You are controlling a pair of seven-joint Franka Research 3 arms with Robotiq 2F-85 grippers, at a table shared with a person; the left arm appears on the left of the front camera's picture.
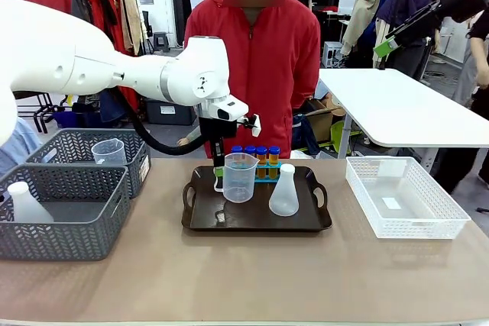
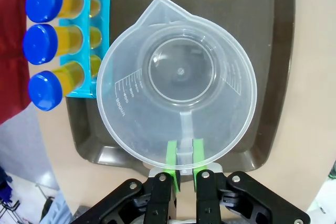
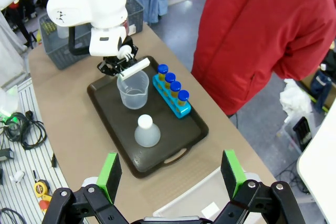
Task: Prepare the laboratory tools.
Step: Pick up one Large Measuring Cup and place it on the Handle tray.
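Jaws pinch jug handle.

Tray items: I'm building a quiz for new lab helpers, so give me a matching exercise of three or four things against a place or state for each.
Things:
1. measuring jug
2. conical flask
3. tube rack
4. lattice bin

Places or states:
A. on the bare table, beside the tray
B. handle clamped in the left gripper
C. holds four blue-capped tubes
D. stands free on the tray, ungripped

Pairs: 1-B, 2-D, 3-C, 4-A
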